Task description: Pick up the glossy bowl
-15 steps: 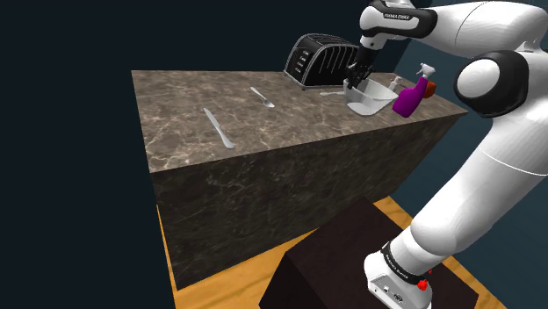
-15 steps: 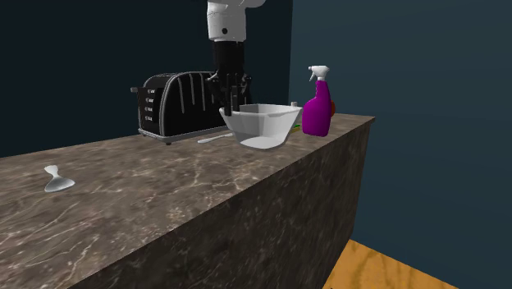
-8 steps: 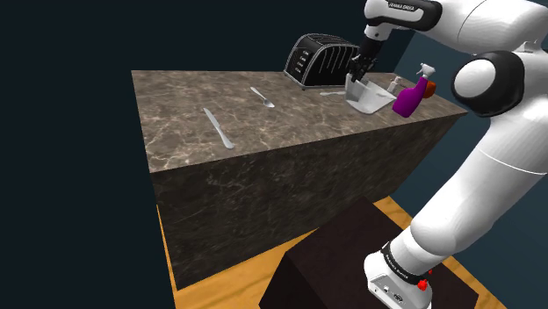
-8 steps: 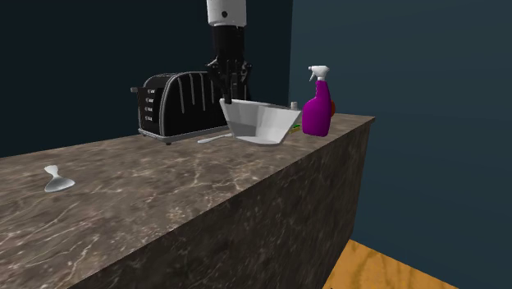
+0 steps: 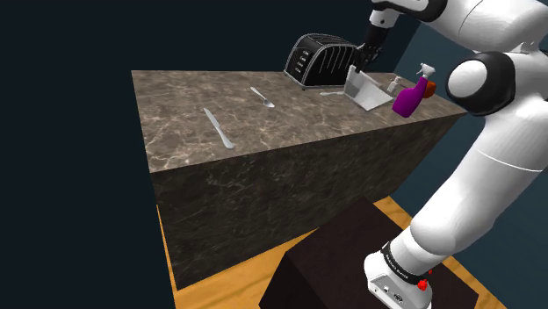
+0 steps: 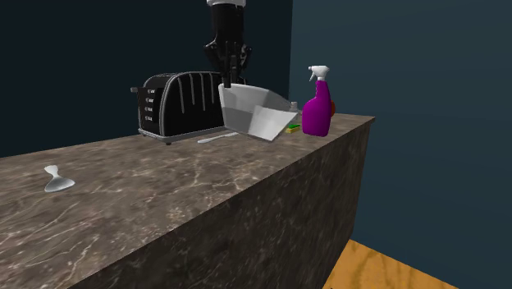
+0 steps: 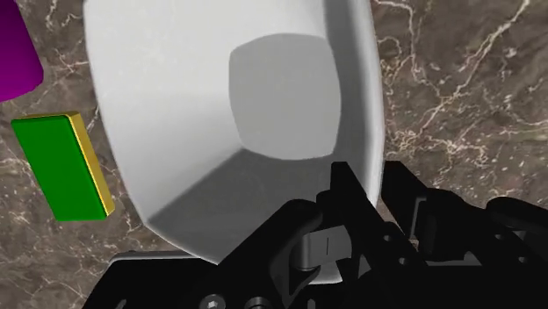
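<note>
One white bowl [image 6: 250, 115] tilts, rim pinched by the jaws; likely stiff, light, slippery; the rim suits gripping.

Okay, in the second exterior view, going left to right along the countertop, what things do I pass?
spoon → black toaster → white bowl → green sponge → purple spray bottle
</note>
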